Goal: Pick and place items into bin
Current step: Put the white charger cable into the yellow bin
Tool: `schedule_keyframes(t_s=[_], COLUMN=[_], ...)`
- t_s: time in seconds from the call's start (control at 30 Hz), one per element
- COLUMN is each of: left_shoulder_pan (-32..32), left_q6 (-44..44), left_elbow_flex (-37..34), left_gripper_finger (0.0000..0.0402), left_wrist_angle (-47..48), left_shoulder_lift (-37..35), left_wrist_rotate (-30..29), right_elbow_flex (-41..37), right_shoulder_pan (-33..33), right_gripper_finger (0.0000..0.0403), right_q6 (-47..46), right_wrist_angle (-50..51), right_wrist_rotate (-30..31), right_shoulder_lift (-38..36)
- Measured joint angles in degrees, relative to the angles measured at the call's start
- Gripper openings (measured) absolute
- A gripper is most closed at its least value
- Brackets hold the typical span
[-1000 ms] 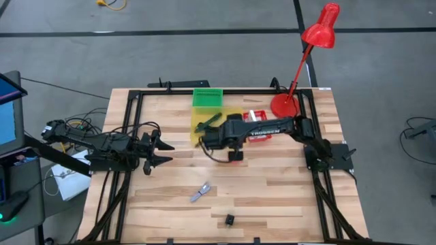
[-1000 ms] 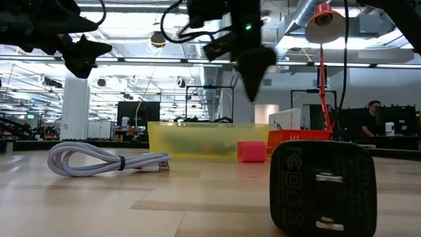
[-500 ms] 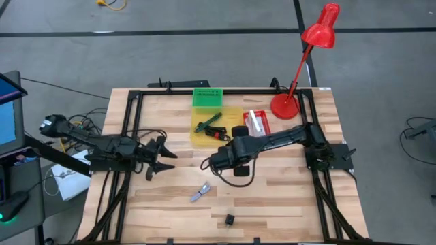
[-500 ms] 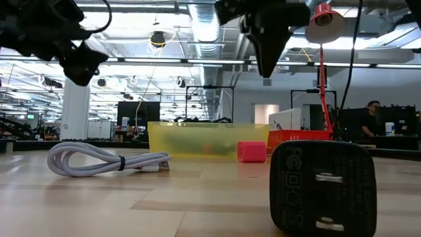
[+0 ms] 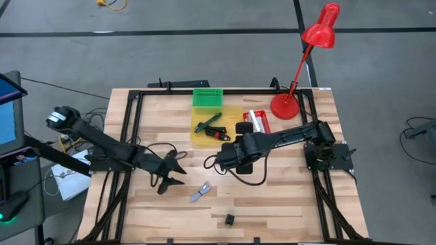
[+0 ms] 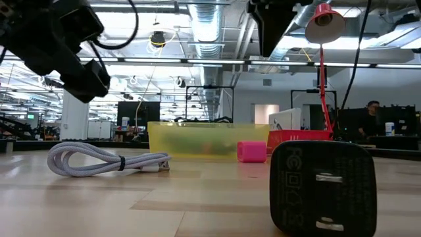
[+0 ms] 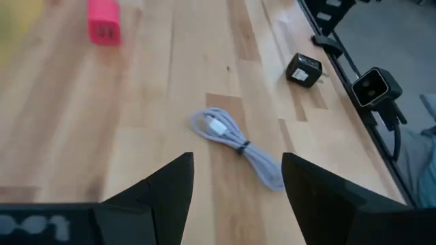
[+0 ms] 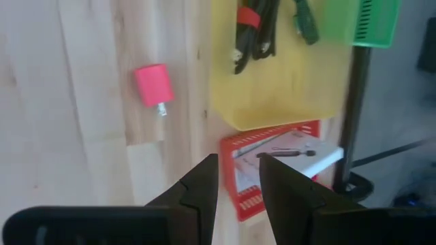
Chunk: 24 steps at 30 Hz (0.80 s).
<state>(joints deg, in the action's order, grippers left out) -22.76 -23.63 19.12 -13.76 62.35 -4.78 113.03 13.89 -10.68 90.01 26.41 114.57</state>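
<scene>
Coiled grey-white cable (image 7: 238, 143): lying loose on worktop (image 5: 286, 204), targeted by left pincer (image 5: 174, 178), held open, empty. Descent and closing required next. Right pincer (image 5: 216, 162): narrowly parted, nothing gripped, near yellow translucent bin (image 5: 216, 129).

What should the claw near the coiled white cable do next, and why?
Probably lower the left claw onto the white cable. Its fingers are open and empty, the cable lies loose on the table just ahead, and it isn't yet in the yellow bin.

Pale matt wood table (image 5: 286, 204), translucent yellow plastic bin (image 6: 197, 138)
</scene>
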Motion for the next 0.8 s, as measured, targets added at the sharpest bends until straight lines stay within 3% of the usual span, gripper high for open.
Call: schedule_keyframes(t_s=[0.47, 0.8], left_shoulder_pan=[-1.62, -0.67], left_q6=[-12.42, -14.97], left_elbow_flex=[16.04, 24.38], left_gripper_finger=[0.0215, 0.0215], left_wrist_angle=[6.27, 8.28], left_shoulder_lift=[22.28, 33.01], left_wrist_rotate=[1.95, 2.72], right_elbow_flex=[-0.02, 0.00], right_shoulder_pan=[-5.16, -10.31], right_gripper_finger=[0.0102, 0.0102], right_q6=[5.14, 7.54], right_wrist_angle=[-0.02, 0.01], right_wrist_rotate=[5.78, 6.49], right_shoulder_lift=[-4.57, -15.26])
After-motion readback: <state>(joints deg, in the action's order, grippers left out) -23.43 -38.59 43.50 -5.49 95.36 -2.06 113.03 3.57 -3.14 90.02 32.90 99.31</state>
